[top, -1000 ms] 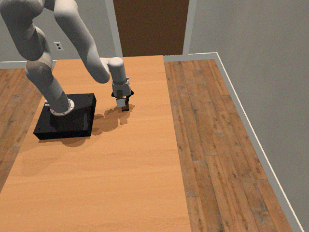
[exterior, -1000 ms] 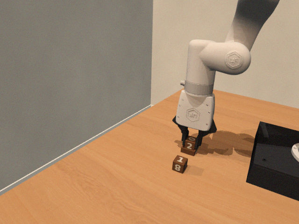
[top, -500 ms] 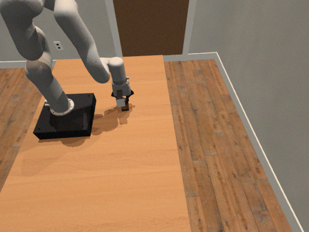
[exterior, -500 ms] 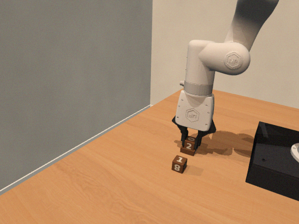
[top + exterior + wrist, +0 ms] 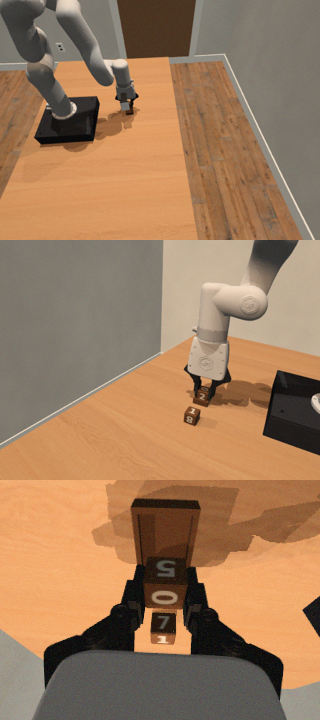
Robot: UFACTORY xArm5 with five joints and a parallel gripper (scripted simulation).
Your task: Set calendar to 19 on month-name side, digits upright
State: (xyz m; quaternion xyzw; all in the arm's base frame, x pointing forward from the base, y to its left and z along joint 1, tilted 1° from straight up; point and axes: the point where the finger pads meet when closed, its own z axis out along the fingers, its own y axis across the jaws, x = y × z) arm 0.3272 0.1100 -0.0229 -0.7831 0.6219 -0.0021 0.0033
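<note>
My gripper points straight down and is shut on a brown number cube. This cube shows 0 on top, 2 towards the exterior camera and 5 on the far side in the wrist view. I hold it low over one end of the small brown tray, which lies flat on the table. I cannot tell whether the cube touches the tray's floor. The second cube stands on the table a short way from the tray, with 1 on top and 8 on its side.
The arm's black base block stands on the table close by, to the side of the tray. The table's edge and the grey wall lie beyond the cubes in the exterior view.
</note>
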